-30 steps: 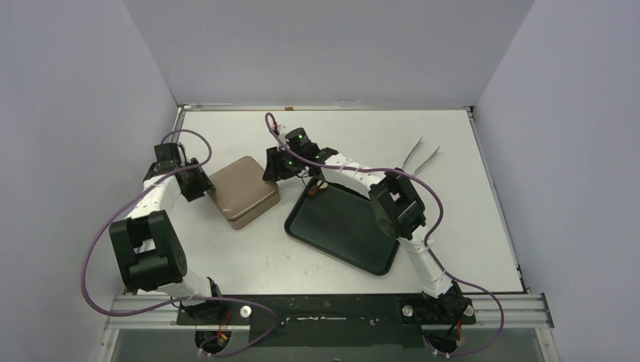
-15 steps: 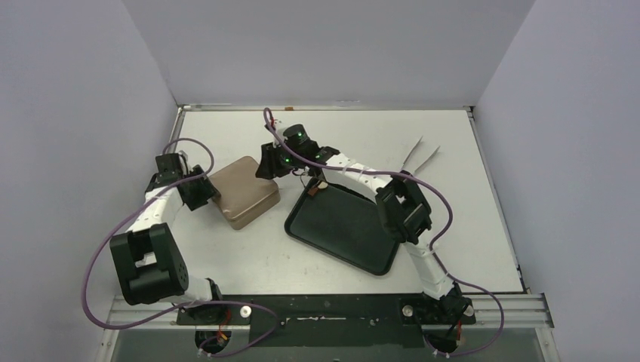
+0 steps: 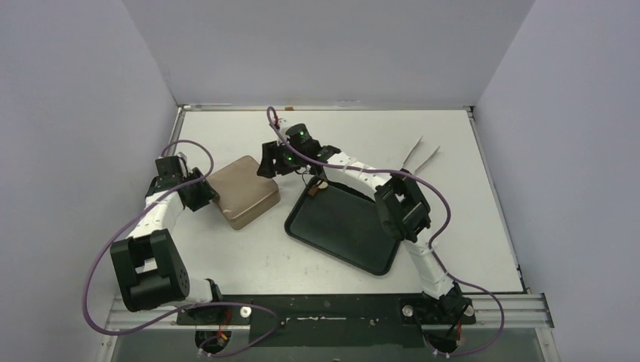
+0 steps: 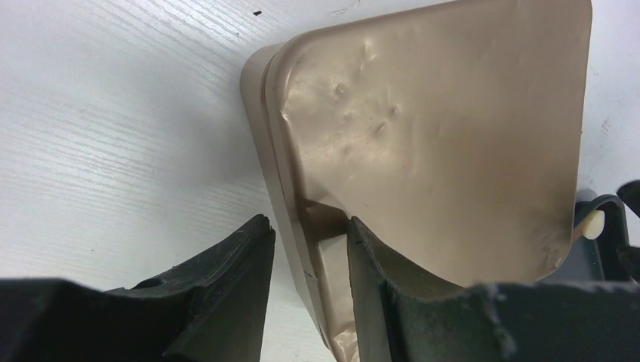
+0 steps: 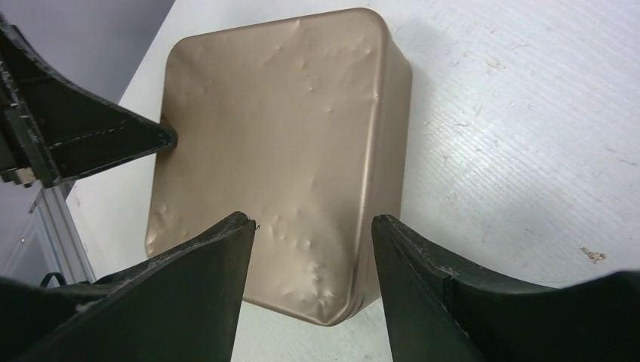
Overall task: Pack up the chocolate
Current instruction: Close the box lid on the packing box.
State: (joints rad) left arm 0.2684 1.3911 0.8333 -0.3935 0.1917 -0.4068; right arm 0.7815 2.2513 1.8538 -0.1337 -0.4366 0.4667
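Observation:
A square gold-brown tin (image 3: 243,191) (image 4: 438,136) (image 5: 279,151) lies closed on the white table, its lid dented. My left gripper (image 3: 205,192) (image 4: 308,220) straddles its left edge: one finger rests on the lid, the other stands outside the wall with a gap, so it is open. My right gripper (image 3: 266,162) (image 5: 312,219) hovers open over the tin's opposite corner, touching nothing. One cream-white chocolate (image 4: 592,224) (image 3: 321,183) sits at the corner of the black tray (image 3: 343,226). A brown chocolate shows beside it.
The black tray lies right of the tin, under the right arm. Two thin pale sticks (image 3: 421,157) lie at the back right. Grey walls close in the table on three sides. The left gripper's finger (image 5: 90,143) shows at the tin's far edge.
The right gripper's jaws have spread wider and it has shifted slightly toward the back left over the tin. The left arm's elbow has moved down; its gripper stays at the tin's edge.

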